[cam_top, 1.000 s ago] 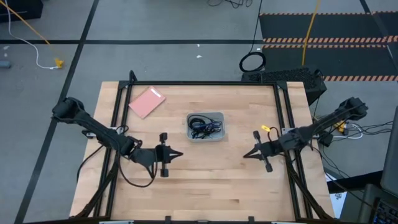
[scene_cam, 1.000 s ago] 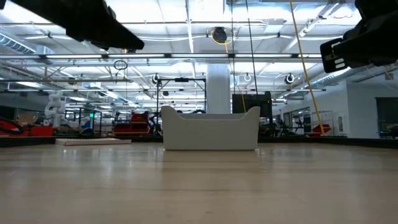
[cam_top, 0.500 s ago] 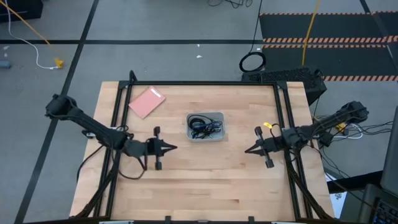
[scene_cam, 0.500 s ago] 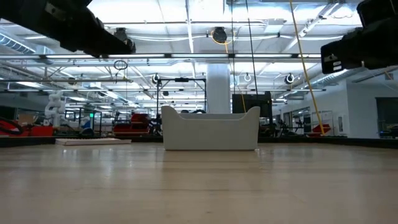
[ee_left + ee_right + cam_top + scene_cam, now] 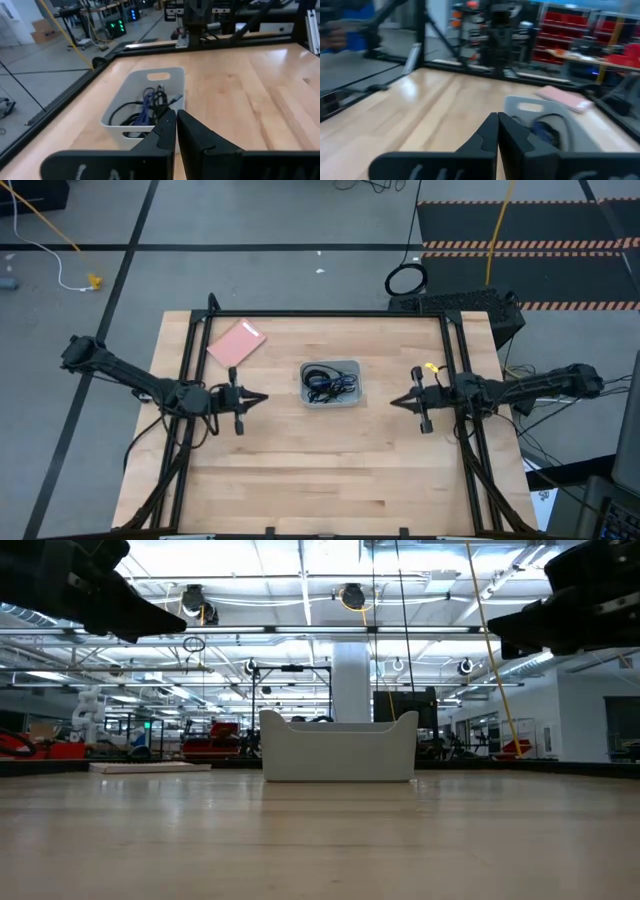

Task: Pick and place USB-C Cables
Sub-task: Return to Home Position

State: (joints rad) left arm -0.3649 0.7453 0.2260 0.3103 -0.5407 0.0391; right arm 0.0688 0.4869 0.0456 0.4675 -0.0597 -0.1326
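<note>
Noted a flat pink pad (image 5: 237,344) lying askew at ten o'clock on the wooden table (image 5: 330,470), inside the black frame (image 5: 320,313) running along the table's edges. Spotted a thick black cable ring (image 5: 390,280) on the grey floor beyond the table at one o'clock, just beside a dark mat (image 5: 540,220) with orange-striped borders, and a yellow cord (image 5: 497,230) crossing that mat.

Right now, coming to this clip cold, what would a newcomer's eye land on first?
The gray bin at the middle of the wooden table, with the tangled USB-C Cables lying inside it. On either side, the left gripper and the right gripper hang shut above the wood, tips pointing at the bin. A flat pink pad lies apart, toward the table's upper left in the high view.
</note>
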